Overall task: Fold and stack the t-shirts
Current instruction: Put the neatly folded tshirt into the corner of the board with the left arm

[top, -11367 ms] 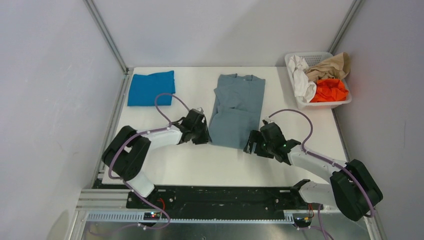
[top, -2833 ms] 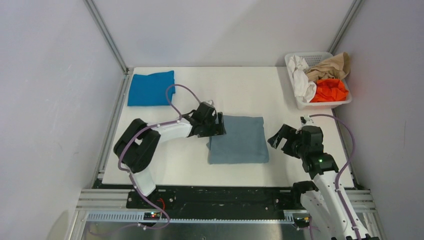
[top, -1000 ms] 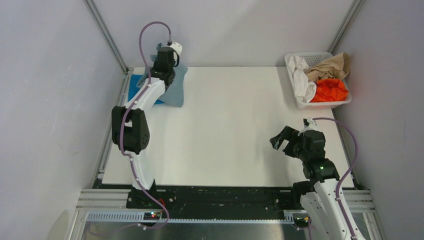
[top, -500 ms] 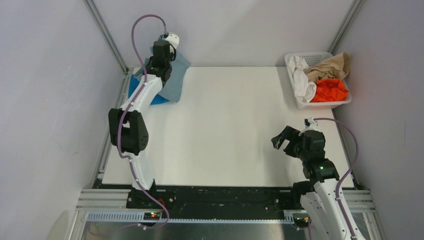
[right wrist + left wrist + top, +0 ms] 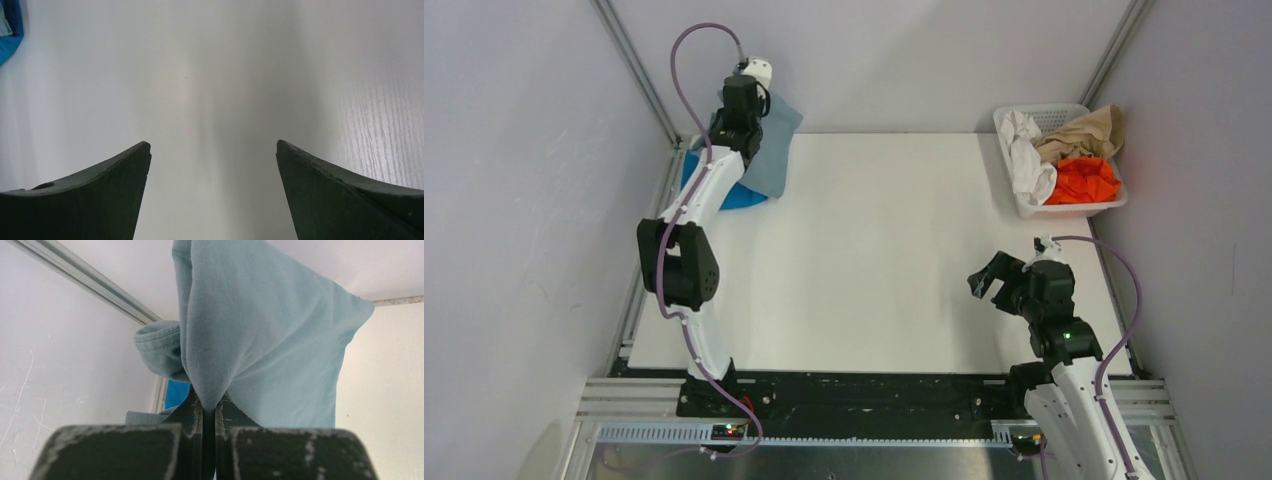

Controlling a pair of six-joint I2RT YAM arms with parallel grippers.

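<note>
Left gripper [image 5: 209,407] clamped on soft dusty grey-blue cloth t-shirt [image 5: 270,340], which hangs limp at 11 o'clock over folded bright blue t-shirt [image 5: 744,197]. Judged light and floppy; pinch all layers at the fold. Right gripper [image 5: 213,144] spread, empty, over white tabletop [image 5: 874,250] at 4 o'clock.

The dusty grey-blue t-shirt [image 5: 776,150] is folded into a loose bundle and hangs over the far left corner of the desk [image 5: 884,230]. It is pinched at one gathered point between the closed fingers of the left hand [image 5: 209,407], and its layers drape from there with a hemmed edge curling out to one side. Under it lies the brighter blue t-shirt [image 5: 744,195], on the desk and mostly covered, with only its near edge showing. Whether the two touch cannot be told.
</note>
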